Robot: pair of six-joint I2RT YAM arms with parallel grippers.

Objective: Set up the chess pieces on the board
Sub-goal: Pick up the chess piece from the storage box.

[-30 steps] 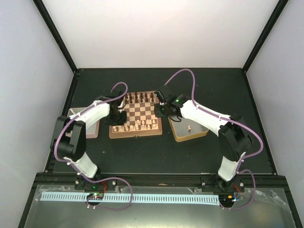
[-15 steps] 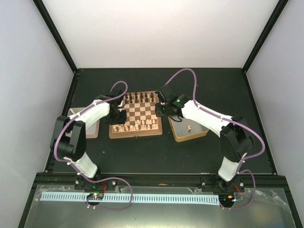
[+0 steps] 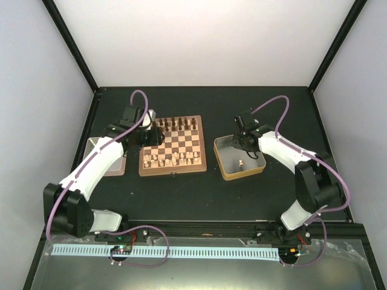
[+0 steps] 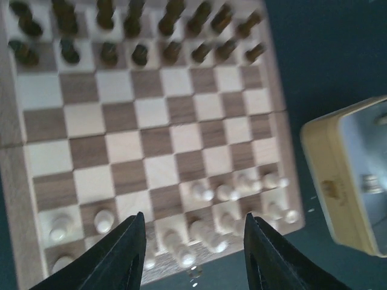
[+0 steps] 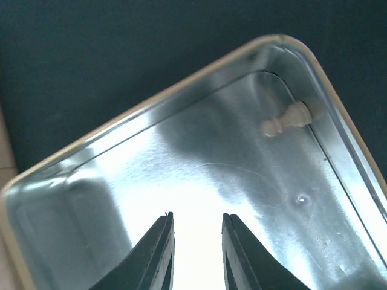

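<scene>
- The left gripper [image 4: 193, 222] is lifted clear above the board [image 3: 172, 174]; a second ago it was low over the board's left side; its fingers stand apart with nothing between them, so I judge it has just set down a piece and let go.
- The right gripper [image 5: 198, 219], which was over the board's right edge a moment ago, has swung out and now hangs over the gold-rimmed tin [image 3: 225, 170]; its fingers are only narrowly apart and hold nothing, with the bare tin floor showing between them.
- The pale chess pieces [image 4: 208, 193] stand in the two nearest rows of the board; the dark chessmen [image 4: 139, 54] fill the two far rows; the middle squares are bare.
- The pale rows still show gaps, mostly toward the left half, so the setup looks well on but unfinished.
- One pale pawn [image 5: 287, 121] lies on its side in a corner of the tin, against the wall and off to the side of the right gripper's fingers; the wrist view shows no other piece in the tin, though part of the floor is glare.
- The next job probably falls to the right arm: shift toward that corner, widen the fingers and pick up the lying pawn; the tin wall just beside it could crowd the grasp.
</scene>
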